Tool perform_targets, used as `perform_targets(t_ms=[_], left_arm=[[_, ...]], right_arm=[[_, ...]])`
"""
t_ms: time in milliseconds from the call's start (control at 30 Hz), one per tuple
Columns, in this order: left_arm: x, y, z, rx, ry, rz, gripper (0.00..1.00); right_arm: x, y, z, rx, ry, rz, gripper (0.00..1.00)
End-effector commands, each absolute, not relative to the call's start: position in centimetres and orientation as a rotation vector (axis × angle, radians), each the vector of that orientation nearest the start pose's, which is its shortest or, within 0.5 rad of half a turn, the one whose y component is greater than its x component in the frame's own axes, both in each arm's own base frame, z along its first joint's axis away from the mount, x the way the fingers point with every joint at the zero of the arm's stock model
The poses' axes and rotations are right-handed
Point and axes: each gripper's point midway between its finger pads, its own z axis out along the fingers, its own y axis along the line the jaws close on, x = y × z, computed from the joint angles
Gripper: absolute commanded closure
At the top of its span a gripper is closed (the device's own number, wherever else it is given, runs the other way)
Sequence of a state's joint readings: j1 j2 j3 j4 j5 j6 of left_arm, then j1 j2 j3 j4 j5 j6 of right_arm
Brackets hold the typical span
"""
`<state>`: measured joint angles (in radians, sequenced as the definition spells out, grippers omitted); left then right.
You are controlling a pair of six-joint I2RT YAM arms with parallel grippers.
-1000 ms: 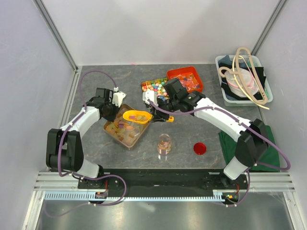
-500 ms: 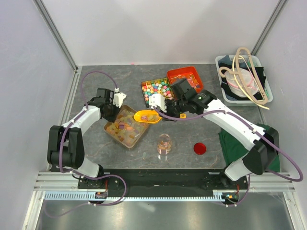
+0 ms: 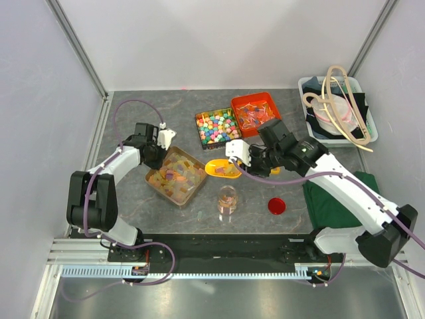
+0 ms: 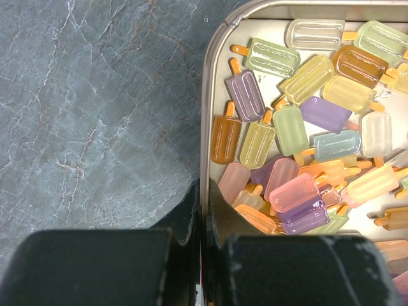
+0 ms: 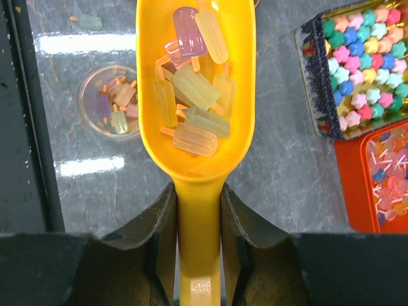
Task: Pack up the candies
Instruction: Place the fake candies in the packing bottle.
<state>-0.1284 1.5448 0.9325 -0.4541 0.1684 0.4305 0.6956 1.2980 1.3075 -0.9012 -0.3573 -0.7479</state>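
Note:
The candies (image 4: 299,127) are small translucent pastel ice-lolly shapes heaped in a metal tin (image 3: 154,181). My left gripper (image 4: 205,204) is shut on the tin's rim (image 4: 206,127) at its far left corner, seen from above (image 3: 159,151). My right gripper (image 5: 197,210) is shut on the handle of a yellow scoop (image 5: 194,166). The scoop (image 3: 224,168) is held level and carries several candies (image 5: 191,95). It hangs just beyond a small clear jar (image 3: 227,199) with a few candies in it (image 5: 111,101).
A red lid (image 3: 277,206) lies right of the jar. A tin of bright multicoloured candies (image 3: 216,126) and an orange tray (image 3: 255,109) stand behind the scoop. A bin (image 3: 337,109) is at the back right, a green cloth (image 3: 332,199) at the right. One loose candy (image 5: 89,22) lies on the table.
My right gripper has carried the loaded scoop from above the tin to the right and nearer, up to the jar. The left gripper has stayed on the tin's rim.

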Motion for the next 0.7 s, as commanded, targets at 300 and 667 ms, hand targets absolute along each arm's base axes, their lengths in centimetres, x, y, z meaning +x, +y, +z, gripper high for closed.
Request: perform_targets(t_ms=[300, 667], left_arm=[[34.6, -6.1, 6.3, 0.796, 2.42, -0.138, 0.98], [34.4, -6.2, 6.0, 0.787, 2.438, -0.153, 0.98]], right_arm=[[18.5, 18.5, 21.1, -1.716, 1.756, 0.346, 1.0], [18.4, 15.5, 19.8, -1.771, 1.8, 0.183, 1.0]])
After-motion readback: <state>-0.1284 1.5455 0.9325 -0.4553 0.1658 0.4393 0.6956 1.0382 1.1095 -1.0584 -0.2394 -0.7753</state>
